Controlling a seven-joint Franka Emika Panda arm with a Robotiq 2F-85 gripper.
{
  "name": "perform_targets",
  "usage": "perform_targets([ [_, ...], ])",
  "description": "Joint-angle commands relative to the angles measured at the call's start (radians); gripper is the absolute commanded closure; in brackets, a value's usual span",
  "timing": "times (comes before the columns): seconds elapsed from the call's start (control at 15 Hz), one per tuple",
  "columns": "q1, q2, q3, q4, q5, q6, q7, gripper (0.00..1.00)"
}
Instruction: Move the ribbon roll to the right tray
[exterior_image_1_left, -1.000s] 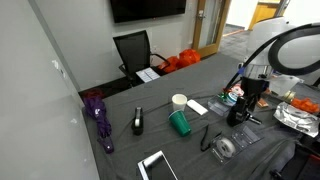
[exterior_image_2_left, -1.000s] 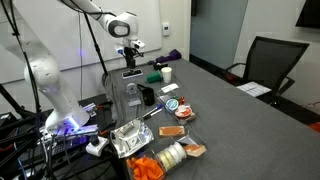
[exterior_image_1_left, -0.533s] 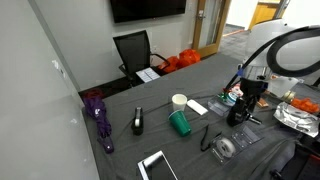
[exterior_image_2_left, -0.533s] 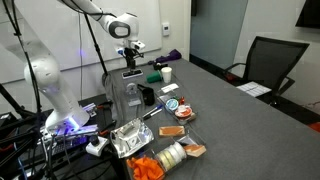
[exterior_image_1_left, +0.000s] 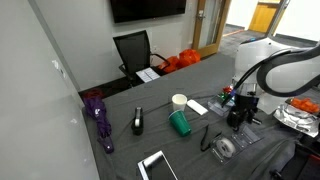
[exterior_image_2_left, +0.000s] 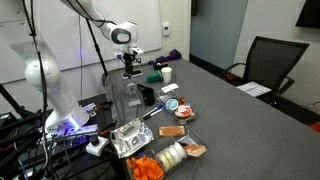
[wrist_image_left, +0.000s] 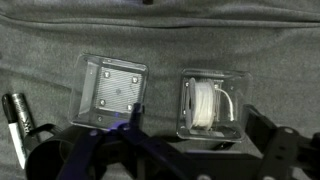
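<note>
Jaws stand wide open, empty; arm (exterior_image_1_left: 272, 68) has shifted slightly since half a second ago, clear of roll (wrist_image_left: 205, 103), which lies in left tray beside bare right tray; task looks not yet done

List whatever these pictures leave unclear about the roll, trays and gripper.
- Roll: lies in a tray in the wrist view. It is too small to make out in exterior view 2.
- Other tray: four pale spots inside, too blurred in the wrist view to identify.
- Gripper: fingertips are dark and blurred at the bottom edge of the wrist view.
- Marker: near the left edge of the wrist view.
</note>
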Motion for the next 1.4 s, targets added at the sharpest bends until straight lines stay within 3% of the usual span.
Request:
perform_targets([
  [0.0, 0.016, 0.106, 0.006, 0.030, -0.015, 0.076, 0.061, 0.00],
  [0.2, 0.027, 0.163, 0.000, 0.042, -0.009, 0.129, 0.077, 0.00],
  [0.33, 0.029, 0.194, -0.002, 0.051, 0.002, 0.151, 0.079, 0.18],
  [0.47, 0.030, 0.219, -0.001, 0.061, 0.020, 0.160, 0.081, 0.26],
  [0.8, 0.035, 0.259, 0.002, 0.078, 0.052, 0.168, 0.087, 0.18],
  [1.13, 0.048, 0.286, 0.004, 0.084, 0.076, 0.195, 0.096, 0.27],
  [1.27, 0.057, 0.299, 0.004, 0.086, 0.075, 0.210, 0.107, 0.27],
  [1.33, 0.061, 0.307, 0.002, 0.088, 0.071, 0.218, 0.116, 0.23],
])
